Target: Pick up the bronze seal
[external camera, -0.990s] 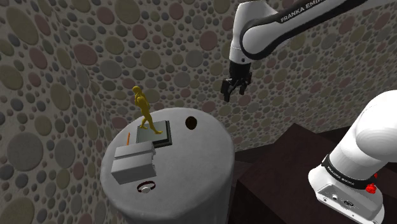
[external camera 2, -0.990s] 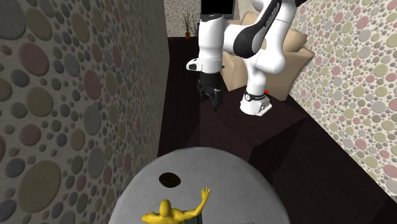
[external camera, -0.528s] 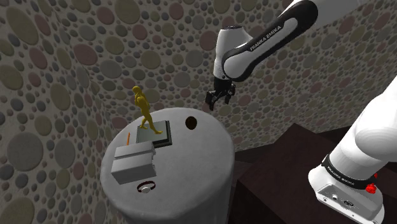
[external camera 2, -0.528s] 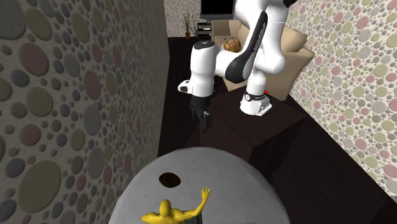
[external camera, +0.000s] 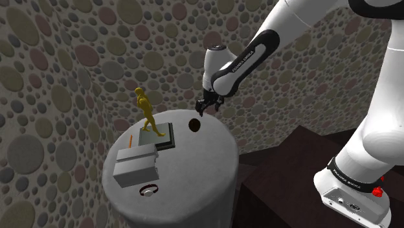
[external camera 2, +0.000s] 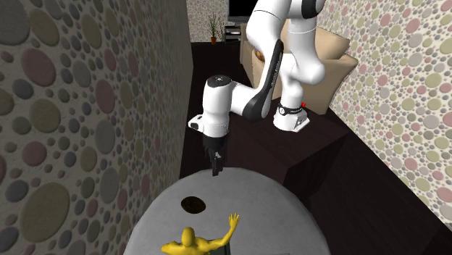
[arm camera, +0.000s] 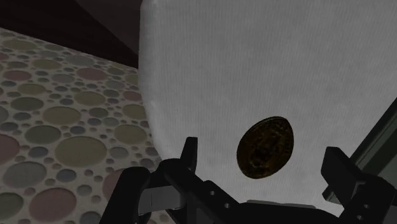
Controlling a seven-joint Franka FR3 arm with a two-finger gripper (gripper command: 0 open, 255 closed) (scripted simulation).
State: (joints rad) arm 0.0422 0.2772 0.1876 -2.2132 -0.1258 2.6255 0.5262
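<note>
Walls (external camera: 65,52) are covered all over in a pebble-dot pattern, muted olive, grey and mauve blobs on a darker grey. The round worktop (external camera: 194,168) is plain pale grey, nearly white. The seal (arm camera: 266,147) is a dark, mottled bronze-brown. The figurine (external camera: 146,111) is bright golden yellow, the box (external camera: 136,166) is flat grey. The arm (external camera: 382,116) is white with dark joints, the gripper (external camera: 202,111) all black. The floor (external camera 2: 377,188) is very dark brown.
</note>
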